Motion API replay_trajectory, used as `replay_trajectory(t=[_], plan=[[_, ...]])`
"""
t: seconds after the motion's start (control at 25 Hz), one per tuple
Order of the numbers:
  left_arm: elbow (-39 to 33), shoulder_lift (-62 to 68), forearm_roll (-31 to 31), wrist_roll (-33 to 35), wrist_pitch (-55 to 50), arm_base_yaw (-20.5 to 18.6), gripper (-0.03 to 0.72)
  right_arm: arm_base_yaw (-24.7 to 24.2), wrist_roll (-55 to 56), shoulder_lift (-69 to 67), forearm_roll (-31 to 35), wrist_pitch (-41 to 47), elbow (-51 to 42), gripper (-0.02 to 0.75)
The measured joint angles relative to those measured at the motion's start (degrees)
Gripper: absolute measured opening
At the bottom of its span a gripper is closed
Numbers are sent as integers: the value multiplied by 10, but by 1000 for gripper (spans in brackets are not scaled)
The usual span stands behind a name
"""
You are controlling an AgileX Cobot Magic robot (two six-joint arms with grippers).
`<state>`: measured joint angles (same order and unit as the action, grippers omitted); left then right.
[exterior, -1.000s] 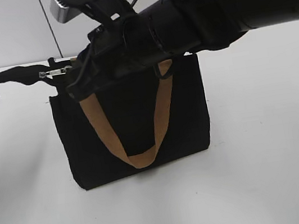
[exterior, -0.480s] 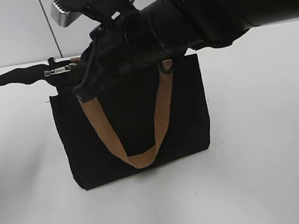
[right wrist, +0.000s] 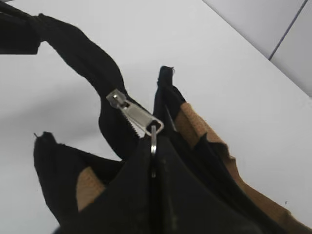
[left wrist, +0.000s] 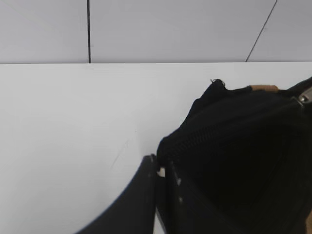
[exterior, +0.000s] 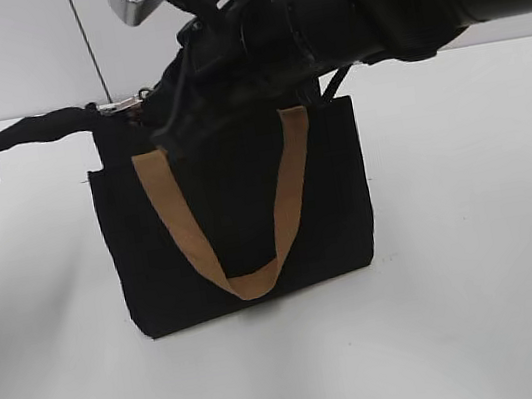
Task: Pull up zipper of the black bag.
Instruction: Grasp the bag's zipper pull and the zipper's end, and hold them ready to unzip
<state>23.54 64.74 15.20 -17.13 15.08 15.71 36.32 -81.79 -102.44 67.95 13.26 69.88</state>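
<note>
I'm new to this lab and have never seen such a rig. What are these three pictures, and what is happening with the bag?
This is a robot with two arms, each ending in a gripper, filmed by three cameras at one moment.

The exterior view looks at the white table from the front. On it stands the black bag with its tan handle.

The right wrist view comes from a camera on the big dark arm that reaches in from the right. Its right gripper is shut on the silver pull tab of the zipper.

The left wrist view comes from the other arm, at the left edge of the exterior view. Its left gripper pinches the black zipper tail that sticks out of the bag's end.
</note>
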Motion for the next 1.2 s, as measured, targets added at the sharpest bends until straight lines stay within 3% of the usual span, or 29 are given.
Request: replay_trajectory(t=[0.6, 1.2], plan=[[0, 0, 0, 0, -1, 0, 6, -55, 85, 0, -119, 83, 0, -1], [0, 0, 0, 0, -1, -17, 6, -119, 123, 28, -197, 133, 0, -1]])
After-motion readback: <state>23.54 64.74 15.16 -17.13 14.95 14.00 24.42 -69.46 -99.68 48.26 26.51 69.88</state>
